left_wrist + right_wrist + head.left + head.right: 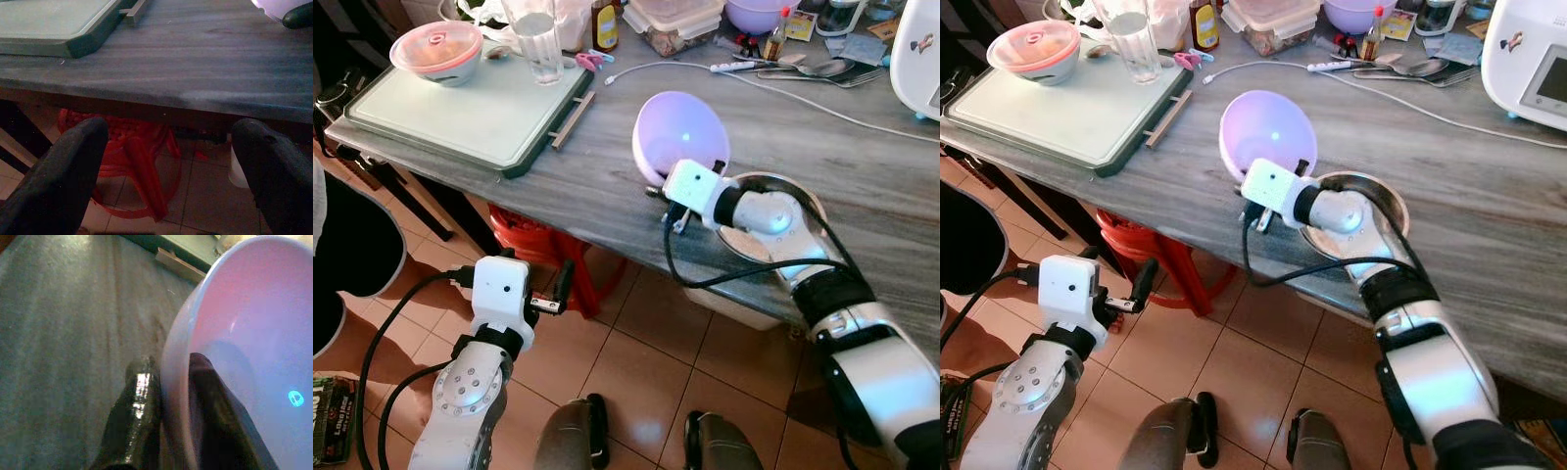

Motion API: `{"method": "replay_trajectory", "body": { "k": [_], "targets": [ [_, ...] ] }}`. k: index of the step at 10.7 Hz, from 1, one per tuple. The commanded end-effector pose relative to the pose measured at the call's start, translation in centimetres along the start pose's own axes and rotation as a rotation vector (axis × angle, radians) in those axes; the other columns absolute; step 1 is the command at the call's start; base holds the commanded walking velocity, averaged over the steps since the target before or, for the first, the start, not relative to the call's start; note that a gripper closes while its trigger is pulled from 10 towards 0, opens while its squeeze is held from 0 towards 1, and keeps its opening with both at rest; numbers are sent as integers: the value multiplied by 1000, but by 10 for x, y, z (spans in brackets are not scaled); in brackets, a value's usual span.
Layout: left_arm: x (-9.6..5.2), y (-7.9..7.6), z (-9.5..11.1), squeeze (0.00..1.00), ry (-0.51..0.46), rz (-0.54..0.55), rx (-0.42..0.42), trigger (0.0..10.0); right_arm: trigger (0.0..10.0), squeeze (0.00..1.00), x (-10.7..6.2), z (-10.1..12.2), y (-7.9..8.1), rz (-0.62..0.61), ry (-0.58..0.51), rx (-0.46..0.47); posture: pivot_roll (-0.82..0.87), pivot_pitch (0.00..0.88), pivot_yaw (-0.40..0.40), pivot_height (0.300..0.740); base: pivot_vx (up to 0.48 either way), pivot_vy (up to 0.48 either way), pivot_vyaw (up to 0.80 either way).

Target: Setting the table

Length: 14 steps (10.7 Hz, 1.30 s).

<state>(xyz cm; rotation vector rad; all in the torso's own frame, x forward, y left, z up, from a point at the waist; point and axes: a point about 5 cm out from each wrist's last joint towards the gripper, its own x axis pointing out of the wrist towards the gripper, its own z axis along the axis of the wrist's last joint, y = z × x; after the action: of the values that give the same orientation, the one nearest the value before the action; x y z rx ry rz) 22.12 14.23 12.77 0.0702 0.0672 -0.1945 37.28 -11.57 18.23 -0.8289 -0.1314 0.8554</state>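
1. Counting: two purple bowls, the near lilac bowl [680,135] and a second purple bowl [759,14] at the far edge; one pink lidded bowl [436,51]; one glass [539,43]; one pale green tray [460,113]; one metal plate [1356,196]; one red stool [543,250] under the worktop [862,166].
2. Right claw [168,416] is clenched on the lilac bowl's rim: one finger [134,416] outside the wall, the other inside, seen close in the right wrist view.
3. Lilac bowl sits tilted on its side, mouth facing the camera, near the worktop's front edge, just beside the metal plate, which lies partly under the right arm.
4. Left claw [171,161] hangs released, fingers wide apart, in front of the worktop edge and over the tiled floor [636,362], well apart from the bowl; the red stool shows between its fingers.
5. Materials: lilac bowl is smooth, glossy, round plastic; worktop is grey streaked wood grain; tray is flat, rectangular, dark-rimmed; glass is clear; plate is shiny and round.
6. White cable [783,93] runs across the worktop behind the bowl; spoons [818,69] lie near the far edge.
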Motion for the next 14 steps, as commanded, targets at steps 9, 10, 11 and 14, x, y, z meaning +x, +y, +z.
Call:
{"method": "replay_trajectory", "body": {
  "k": [9,10,11,14],
  "targets": [
    [11,0,-5,0,7,26,-12,10000,10000,1000,-11,6,-20,148,100,-66,64,177,81,740,0,0,0],
    [13,0,-4,0,3,24,-12,10000,10000,1000,-13,9,-24,132,78,-44,56,170,79,740,0,0,0],
    [15,-1,-5,0,0,23,-13,10000,10000,1000,-19,12,-27,117,66,-35,48,165,79,740,0,0,0],
    [21,-2,-5,0,-11,17,-17,10000,10000,1000,-27,19,-39,50,64,-40,32,149,81,740,0,0,0]
  ]
}}
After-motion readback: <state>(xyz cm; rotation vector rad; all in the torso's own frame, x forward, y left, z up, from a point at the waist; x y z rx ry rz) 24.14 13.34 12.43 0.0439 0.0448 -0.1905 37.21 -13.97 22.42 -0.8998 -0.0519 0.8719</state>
